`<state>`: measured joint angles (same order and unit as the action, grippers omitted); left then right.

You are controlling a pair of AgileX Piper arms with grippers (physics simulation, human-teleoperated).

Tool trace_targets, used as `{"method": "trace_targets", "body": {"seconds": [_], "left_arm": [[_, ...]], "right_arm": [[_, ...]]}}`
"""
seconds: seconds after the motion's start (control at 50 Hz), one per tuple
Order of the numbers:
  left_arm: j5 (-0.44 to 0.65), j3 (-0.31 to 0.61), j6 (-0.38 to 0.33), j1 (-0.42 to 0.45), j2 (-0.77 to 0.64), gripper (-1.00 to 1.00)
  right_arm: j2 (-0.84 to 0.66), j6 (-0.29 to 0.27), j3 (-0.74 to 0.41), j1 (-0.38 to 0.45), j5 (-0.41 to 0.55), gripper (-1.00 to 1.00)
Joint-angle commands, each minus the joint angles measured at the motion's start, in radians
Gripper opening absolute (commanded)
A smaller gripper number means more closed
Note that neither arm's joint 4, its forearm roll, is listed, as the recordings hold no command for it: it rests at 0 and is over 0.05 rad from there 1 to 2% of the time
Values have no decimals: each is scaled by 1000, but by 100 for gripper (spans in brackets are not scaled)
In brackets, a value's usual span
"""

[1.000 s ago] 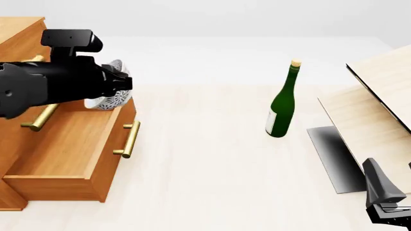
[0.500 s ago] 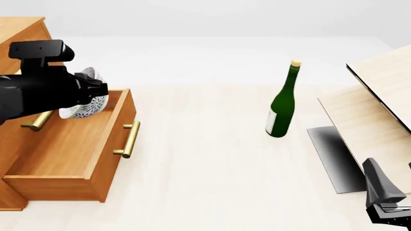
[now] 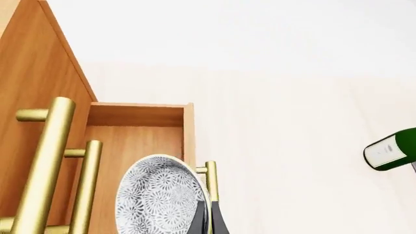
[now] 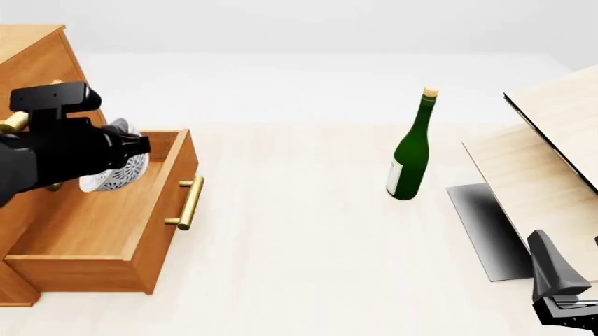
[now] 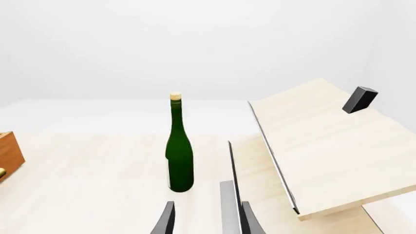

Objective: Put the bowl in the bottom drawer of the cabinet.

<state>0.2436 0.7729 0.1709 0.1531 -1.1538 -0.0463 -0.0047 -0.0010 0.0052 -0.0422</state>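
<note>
The speckled white bowl (image 4: 114, 173) hangs tilted over the inside of the open bottom drawer (image 4: 103, 210), near its far end. My left gripper (image 4: 129, 154) is shut on the bowl's rim. In the left wrist view the bowl (image 3: 159, 197) fills the lower middle, with a dark finger (image 3: 209, 219) on its edge and the drawer floor (image 3: 133, 141) behind it. The orange-brown cabinet (image 4: 33, 52) stands at the far left. My right gripper (image 4: 561, 297) rests low at the near right, open and holding nothing; its fingers (image 5: 167, 219) stand apart.
A tall green bottle (image 4: 409, 154) with a cork stands mid-table, also in the right wrist view as the bottle (image 5: 179, 151). Pale wooden boards (image 4: 551, 140) lean at the right over a grey plate (image 4: 486, 224). The drawer's brass handle (image 4: 189, 203) juts toward the table's middle.
My left gripper has carried the bowl leftward and down, from above the drawer's far front corner to over the drawer's inside. The right arm has not moved.
</note>
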Motion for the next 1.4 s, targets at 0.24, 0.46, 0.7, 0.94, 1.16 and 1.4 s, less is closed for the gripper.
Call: {"method": "trace_targets", "body": {"seconds": [0.24, 0.46, 0.7, 0.94, 1.16, 1.4], "left_arm": [[-47, -37, 11, -20, -31, -100], [-48, -45, 6, -38, -41, -100], [-56, -69, 10, -49, -47, -100], [-66, -88, -3, -69, -64, -100], [-82, -92, -20, -85, -88, -100], [-93, -99, -55, -105, -107, -100]], "right_arm": [[0, 0, 0, 0, 0, 100], [0, 0, 0, 0, 0, 100], [0, 0, 0, 0, 0, 100], [0, 0, 0, 0, 0, 100], [0, 0, 0, 0, 0, 100], [0, 0, 0, 0, 0, 100]]}}
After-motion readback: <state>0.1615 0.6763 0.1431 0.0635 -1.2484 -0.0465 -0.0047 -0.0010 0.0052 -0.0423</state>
